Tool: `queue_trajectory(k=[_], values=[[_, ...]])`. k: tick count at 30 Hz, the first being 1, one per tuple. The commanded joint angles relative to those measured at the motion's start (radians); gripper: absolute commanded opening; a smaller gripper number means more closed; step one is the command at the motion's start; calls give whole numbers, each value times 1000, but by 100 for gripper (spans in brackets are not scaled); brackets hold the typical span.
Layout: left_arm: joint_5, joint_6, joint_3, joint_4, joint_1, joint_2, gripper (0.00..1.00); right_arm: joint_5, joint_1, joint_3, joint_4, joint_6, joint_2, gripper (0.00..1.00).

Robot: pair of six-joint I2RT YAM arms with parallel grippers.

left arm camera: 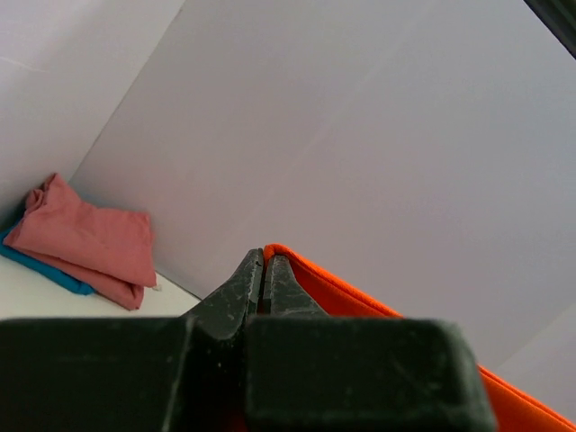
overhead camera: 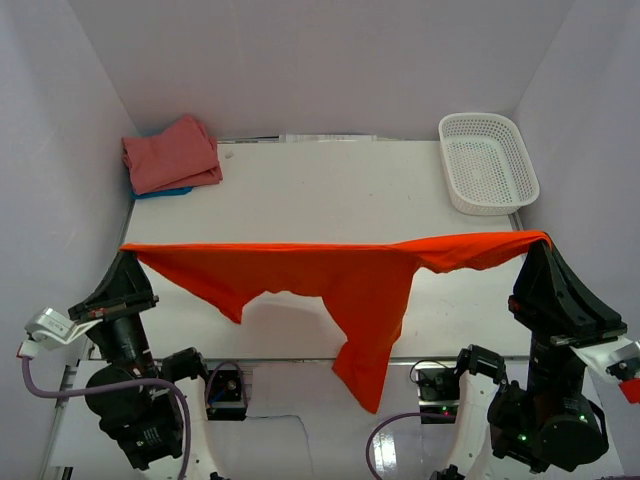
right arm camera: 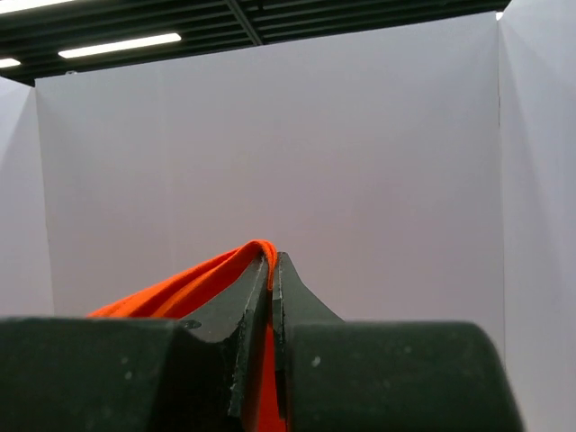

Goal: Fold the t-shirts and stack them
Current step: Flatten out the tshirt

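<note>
Top external, orange-red t-shirt (overhead camera: 330, 280) taut, long axis left-right

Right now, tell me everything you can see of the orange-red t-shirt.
The orange-red t-shirt is bright, plain, soft-looking cloth, unfolded and held up in the air. The left gripper pinches one end and the right gripper the other, both shut on the fabric, so its top edge runs nearly straight across above the table. Below it hangs unevenly: a short point near the left, a long tail right of centre reaching toward the near edge. Whether the tail touches anything cannot be told.
</note>
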Motion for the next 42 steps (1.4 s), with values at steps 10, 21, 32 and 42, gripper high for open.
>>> queue_trajectory(k=[10,21,32,42], values=[[21,154,298,15,-84,195,0,-2,12,198,-24,-34,136,8],[169,198,335,96,-146,192,0,-63,12,349,-98,-34,210,8],[-51,448,302,92,-415,207,0,-66,43,315,-52,-31,233,8],[13,350,353,38,-323,315,0,-62,18,265,-35,-25,271,8]])
